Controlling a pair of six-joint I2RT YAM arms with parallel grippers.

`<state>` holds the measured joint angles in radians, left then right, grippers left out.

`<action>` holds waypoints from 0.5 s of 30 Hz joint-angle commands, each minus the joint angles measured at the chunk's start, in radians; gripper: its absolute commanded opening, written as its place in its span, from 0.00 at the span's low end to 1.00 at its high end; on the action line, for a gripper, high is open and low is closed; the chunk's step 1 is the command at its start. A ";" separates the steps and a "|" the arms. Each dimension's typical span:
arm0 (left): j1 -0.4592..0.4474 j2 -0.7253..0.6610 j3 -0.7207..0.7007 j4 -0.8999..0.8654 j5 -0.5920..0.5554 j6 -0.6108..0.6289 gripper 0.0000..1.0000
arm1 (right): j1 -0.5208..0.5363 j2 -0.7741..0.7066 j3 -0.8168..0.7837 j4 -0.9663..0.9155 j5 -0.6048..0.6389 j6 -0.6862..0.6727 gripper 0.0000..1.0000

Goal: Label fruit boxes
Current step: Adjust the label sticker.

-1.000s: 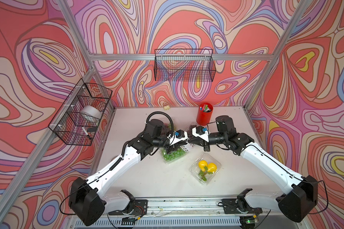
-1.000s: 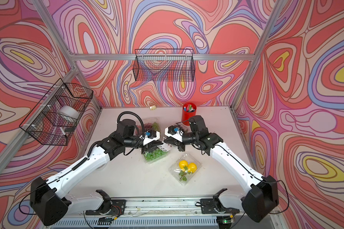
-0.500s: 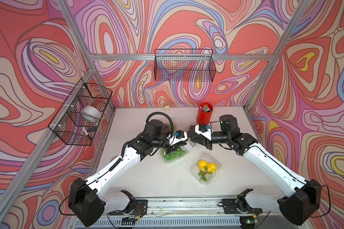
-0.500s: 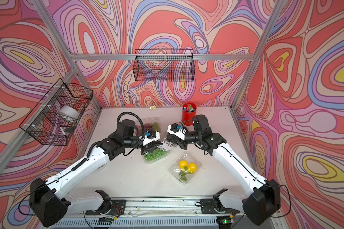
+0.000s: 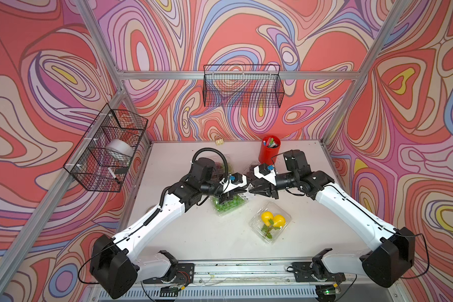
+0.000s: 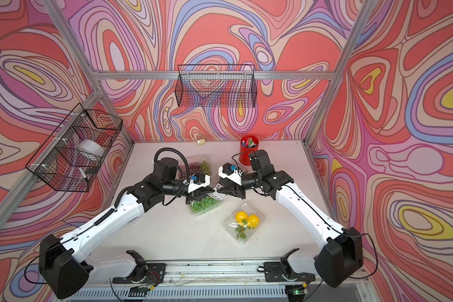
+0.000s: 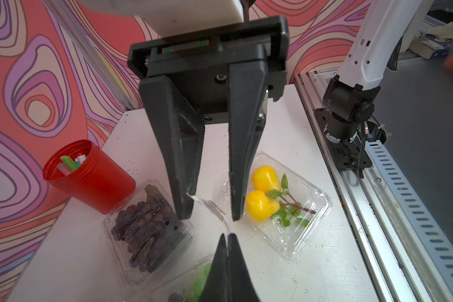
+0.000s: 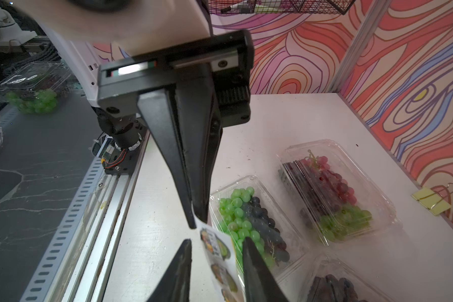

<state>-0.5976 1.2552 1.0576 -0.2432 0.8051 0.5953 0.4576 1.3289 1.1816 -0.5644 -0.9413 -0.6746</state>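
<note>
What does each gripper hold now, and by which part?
The left gripper pinches the sticker sheet by one edge; the right gripper stands open around it, holding nothing.

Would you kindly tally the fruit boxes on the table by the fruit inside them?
Grape boxes: 3 (red-green box, green-and-dark box, dark purple box)
Lemon box: 1
Total: 4
</note>
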 commanded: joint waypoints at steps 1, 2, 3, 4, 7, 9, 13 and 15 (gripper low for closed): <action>-0.007 -0.004 0.002 -0.014 0.026 0.017 0.00 | -0.005 0.018 0.040 -0.082 -0.069 -0.034 0.28; -0.006 -0.004 0.003 -0.015 0.026 0.015 0.00 | -0.006 0.026 0.048 -0.097 -0.073 -0.041 0.26; -0.006 -0.002 0.003 -0.015 0.024 0.015 0.00 | -0.007 0.031 0.055 -0.109 -0.076 -0.046 0.23; -0.006 -0.002 0.004 -0.014 0.021 0.014 0.00 | -0.008 0.034 0.059 -0.117 -0.078 -0.048 0.21; -0.005 -0.002 0.006 -0.041 0.007 0.015 0.00 | -0.019 0.032 0.065 -0.124 -0.089 -0.051 0.18; -0.006 -0.003 0.006 -0.047 0.000 0.015 0.00 | -0.028 0.028 0.066 -0.130 -0.095 -0.051 0.18; -0.005 -0.005 0.006 -0.042 0.002 0.009 0.00 | -0.040 0.029 0.064 -0.140 -0.107 -0.051 0.11; -0.006 -0.004 0.006 -0.033 0.007 0.003 0.00 | -0.041 0.032 0.064 -0.140 -0.115 -0.049 0.09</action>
<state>-0.5976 1.2552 1.0576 -0.2584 0.8036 0.5945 0.4221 1.3582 1.2289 -0.6777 -1.0218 -0.7197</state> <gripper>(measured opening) 0.048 0.097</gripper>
